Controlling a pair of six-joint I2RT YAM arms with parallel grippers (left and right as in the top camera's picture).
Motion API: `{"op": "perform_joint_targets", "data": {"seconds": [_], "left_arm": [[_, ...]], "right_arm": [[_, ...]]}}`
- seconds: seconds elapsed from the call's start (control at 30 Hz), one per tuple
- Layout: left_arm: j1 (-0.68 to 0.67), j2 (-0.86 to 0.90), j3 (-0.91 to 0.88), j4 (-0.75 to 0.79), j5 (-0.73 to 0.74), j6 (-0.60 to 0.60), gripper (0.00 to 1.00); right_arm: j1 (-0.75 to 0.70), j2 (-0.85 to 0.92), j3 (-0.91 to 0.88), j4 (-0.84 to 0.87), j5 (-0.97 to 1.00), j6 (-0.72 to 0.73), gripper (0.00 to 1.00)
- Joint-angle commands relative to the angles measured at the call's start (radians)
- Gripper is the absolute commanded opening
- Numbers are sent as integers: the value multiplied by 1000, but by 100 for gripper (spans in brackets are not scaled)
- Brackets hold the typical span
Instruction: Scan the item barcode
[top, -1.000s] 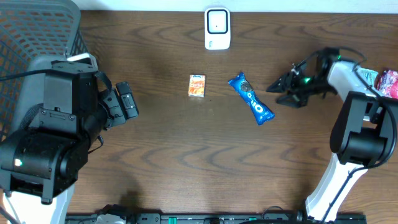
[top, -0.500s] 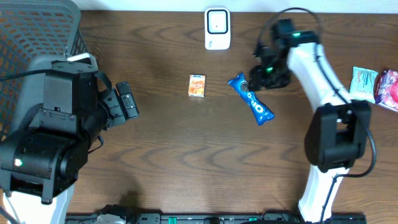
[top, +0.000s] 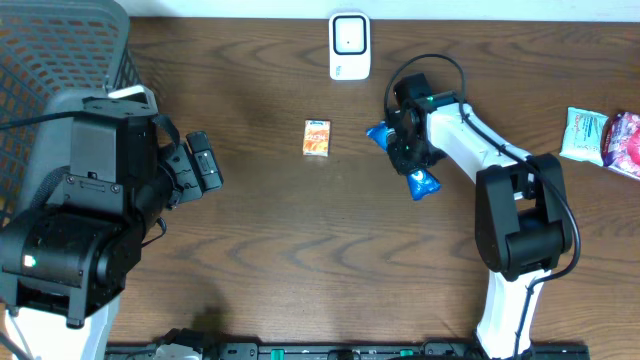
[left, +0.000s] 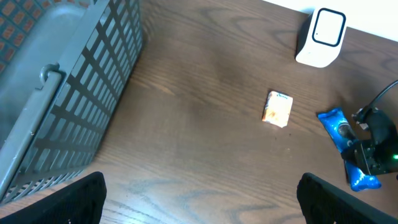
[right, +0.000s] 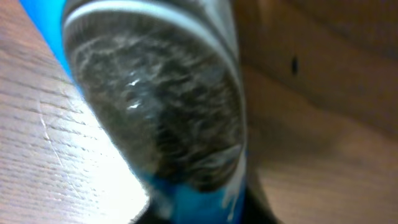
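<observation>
Step in hand: pick-up of the glossy blue plastic cookie packet. The right gripper sits on its middle; clenched or not, cannot tell. Best to pinch across the narrow width, lift level, and keep the barcode side uncovered for the white boxy scanner.

Packet lies just right of the scanner, nearer the robot, slanted, both ends showing. Dark cookie print; wrapper likely slippery.

The left gripper is released, empty, far left of the scanner.

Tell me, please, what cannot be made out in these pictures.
- Right fingers: overhead, hidden beneath the arm's own wrist.
- Cookie pack barcode: not showing; the right wrist view is a blurred close-up.
- Orange box print: too small overhead and from the left wrist.
- Pink snack bag: cut off by the overhead view's right edge.
</observation>
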Motion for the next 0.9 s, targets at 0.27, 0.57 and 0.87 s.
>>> {"op": "perform_joint_targets", "data": {"seconds": [0.27,0.57,0.87], "left_arm": [[5,-1,3,0,-12,13,98],[5,-1,3,0,-12,13,98],[5,-1,3,0,-12,13,98]], "right_arm": [[2,19,170,35,-307,134,1],[3,19,417,191,-377,338,1],[27,90,417,439,-350,564,1]]}}
